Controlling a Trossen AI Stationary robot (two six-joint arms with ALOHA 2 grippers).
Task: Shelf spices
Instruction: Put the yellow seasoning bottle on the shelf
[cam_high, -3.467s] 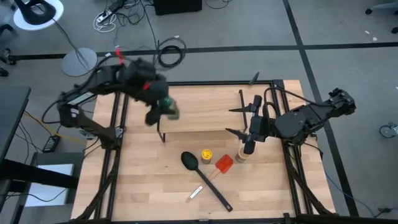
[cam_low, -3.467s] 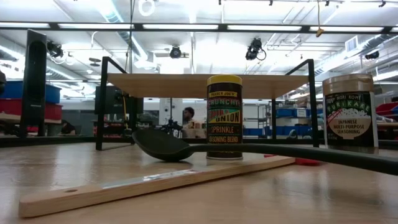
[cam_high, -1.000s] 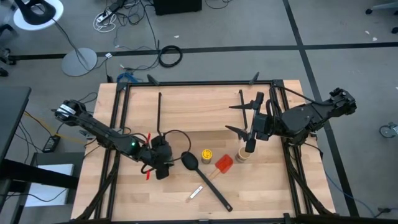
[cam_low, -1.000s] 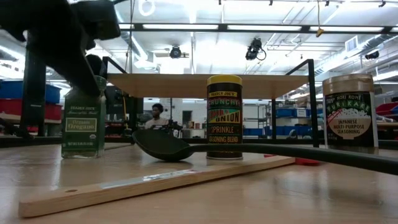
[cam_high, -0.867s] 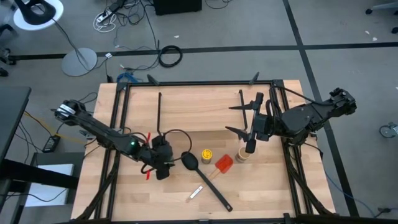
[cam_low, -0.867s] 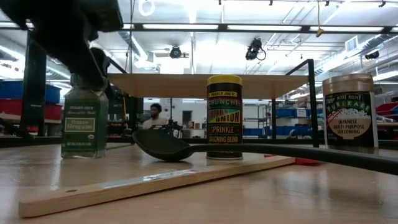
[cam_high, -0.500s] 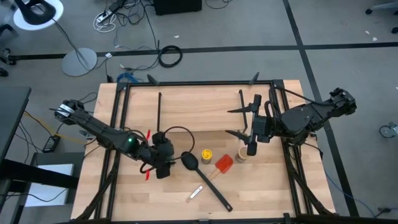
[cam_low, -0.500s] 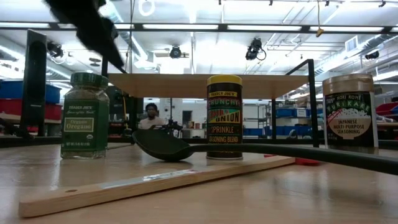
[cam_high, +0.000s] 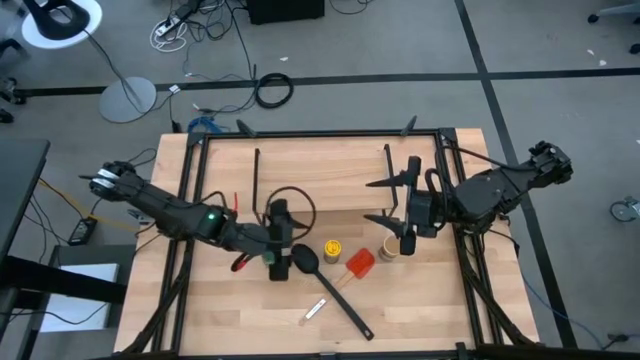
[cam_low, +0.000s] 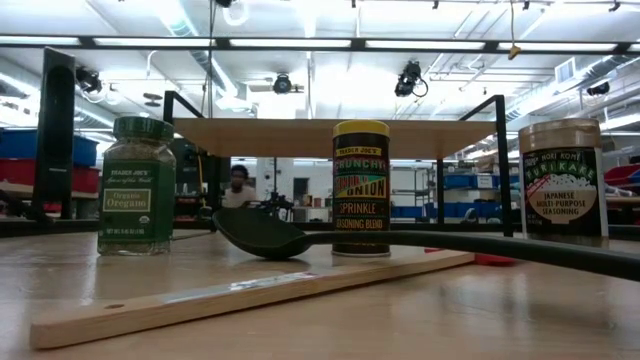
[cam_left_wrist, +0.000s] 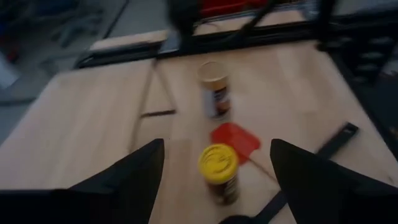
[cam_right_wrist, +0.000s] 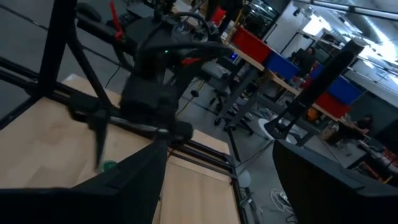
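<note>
The green-topped jar (cam_low: 135, 186) stands upright on the table on its base, left of the others; from above its cap (cam_high: 269, 257) shows beside my left gripper (cam_high: 285, 250). That gripper (cam_left_wrist: 216, 149) is open and hovers over the table, pointing toward the yellow jar (cam_left_wrist: 219, 172) (cam_high: 332, 247). The tan jar (cam_high: 388, 250) (cam_low: 560, 180) stands to the right, with my open right gripper (cam_high: 404, 236) (cam_right_wrist: 219, 146) high above the table. The shelf (cam_low: 320, 138) stands behind the jars on thin black legs, its wooden top bare.
A black spoon (cam_high: 306, 258) lies between the green and yellow jars, its handle running toward the near edge. A red spatula (cam_high: 360, 264) lies between the yellow and tan jars, its wooden handle (cam_low: 250, 292) nearest the low camera. A person (cam_low: 238, 182) shows far behind the table.
My left gripper has let go of the green-topped jar, risen clear of it and swung toward the table's right, toward the yellow jar. The green jar has stayed upright on the table where it was set.
</note>
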